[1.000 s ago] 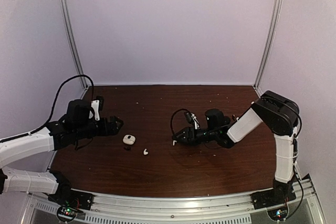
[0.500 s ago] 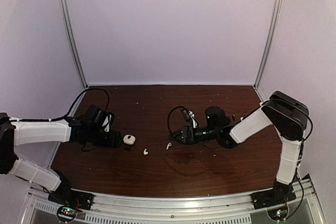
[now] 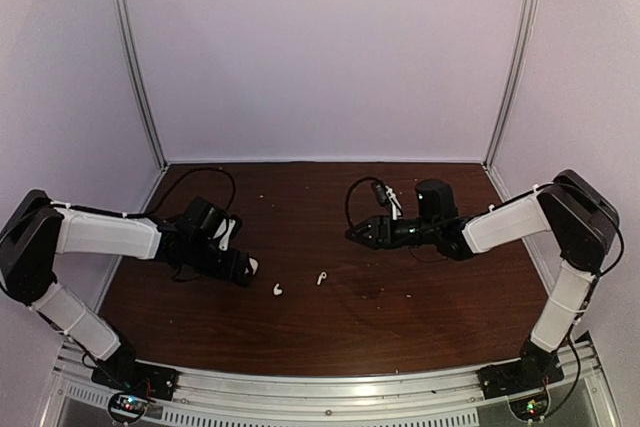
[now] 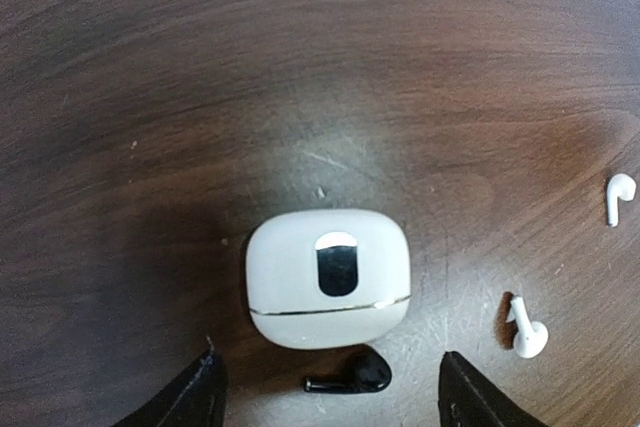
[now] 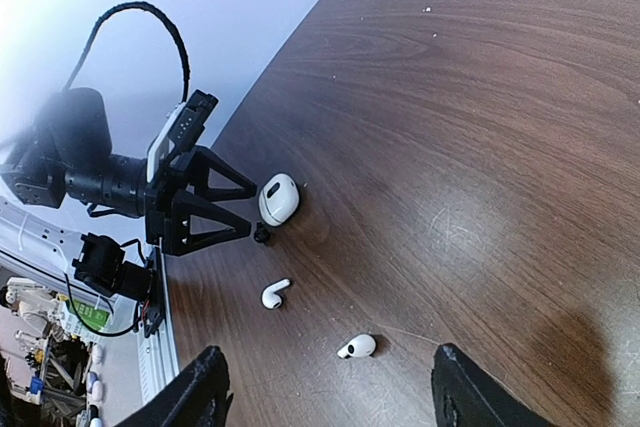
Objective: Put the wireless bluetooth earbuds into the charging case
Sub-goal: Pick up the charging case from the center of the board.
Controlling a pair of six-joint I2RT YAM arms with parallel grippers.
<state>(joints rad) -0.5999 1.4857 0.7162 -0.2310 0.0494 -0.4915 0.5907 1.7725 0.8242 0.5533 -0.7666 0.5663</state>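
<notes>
The white charging case (image 4: 328,277) lies shut on the dark wood table, with a black earbud (image 4: 350,377) just in front of it. My left gripper (image 4: 330,405) is open, its fingertips on either side of the case and black earbud, touching neither. Two white earbuds (image 4: 525,327) (image 4: 618,197) lie to the right. In the top view the left gripper (image 3: 243,272) half hides the case (image 3: 252,265); the white earbuds (image 3: 278,289) (image 3: 322,277) lie loose. My right gripper (image 3: 358,234) is open and empty, raised behind the earbuds. The right wrist view shows the case (image 5: 278,199), the black earbud (image 5: 261,234) and both white earbuds (image 5: 275,293) (image 5: 358,347).
Pale crumbs are scattered over the table (image 3: 400,317). Metal frame posts (image 3: 140,77) stand at the back corners, with purple walls behind. A black cable loops above each wrist.
My left gripper has reached right and down to the case. My right gripper has let a white earbud go onto the table and drawn back up and to the right.
</notes>
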